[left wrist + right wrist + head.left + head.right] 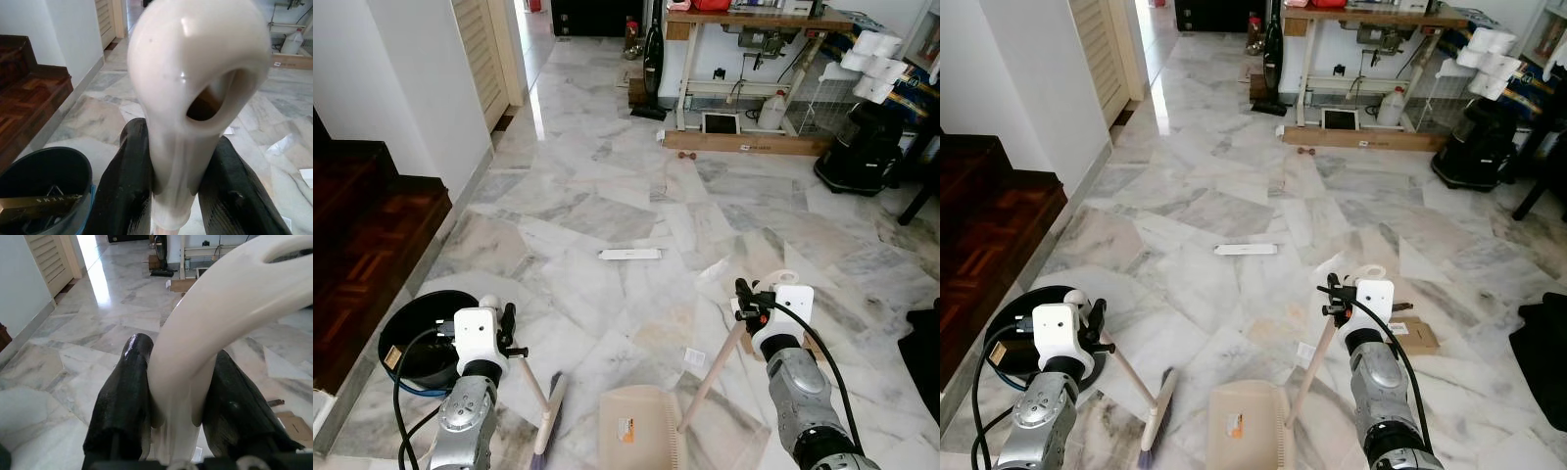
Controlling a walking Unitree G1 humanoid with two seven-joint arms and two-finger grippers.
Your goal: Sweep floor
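My left gripper point(507, 331) is shut on the cream handle of a broom point(549, 411), whose brush head rests on the marble floor low in front of me. In the left wrist view the black fingers point(129, 171) clamp the handle's looped end point(195, 73). My right gripper point(745, 300) is shut on the long handle of a beige dustpan point(641, 429), which lies flat on the floor between my arms. Its fingers point(124, 391) squeeze that curved handle point(215, 298). A white strip point(629, 255) lies further ahead, and a small paper scrap point(694, 357) lies beside the pan's handle.
A black bucket point(423, 338) with cable stands at my left, beside a dark wooden step point(367, 235) and white wall point(421, 88). A work table point(754, 78), an upright vacuum point(653, 59) and a black canister point(862, 147) stand at the far side. A cardboard piece point(1415, 335) lies at the right.
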